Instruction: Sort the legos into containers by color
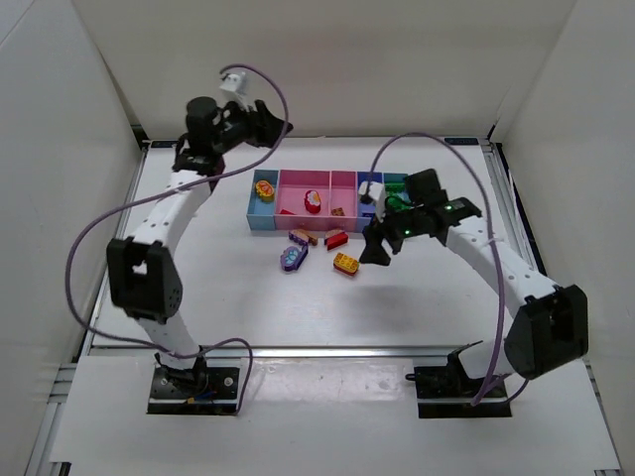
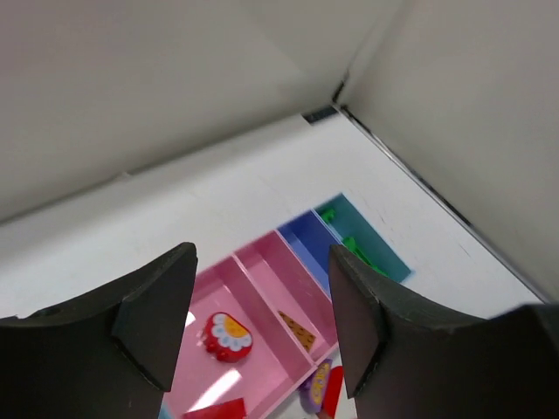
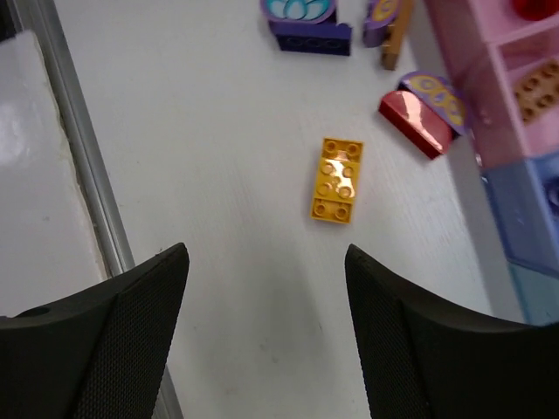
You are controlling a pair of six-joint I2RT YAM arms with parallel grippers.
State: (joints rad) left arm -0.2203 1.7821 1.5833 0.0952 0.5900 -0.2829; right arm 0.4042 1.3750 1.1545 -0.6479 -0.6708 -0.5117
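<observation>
The containers (image 1: 298,178) stand in a joined row at the back of the table: light blue, two pink, blue, teal. A red flower lego (image 2: 227,336) and a red wedge lie in the big pink bin (image 2: 262,288), a brown-orange piece (image 2: 299,332) in the narrow pink one, and green pieces (image 2: 354,249) in the teal bin. In front of the row lie a yellow brick (image 3: 337,181), a red piece (image 3: 410,122) and purple pieces (image 3: 310,22). My left gripper (image 1: 273,127) hangs open high behind the bins, empty (image 2: 262,323). My right gripper (image 1: 376,248) is open and empty, just right of the yellow brick (image 1: 345,264).
A metal rail (image 3: 70,131) runs along the table's edge, left in the right wrist view. White enclosure walls (image 2: 218,78) close in behind and beside the bins. Purple cables loop from both arms.
</observation>
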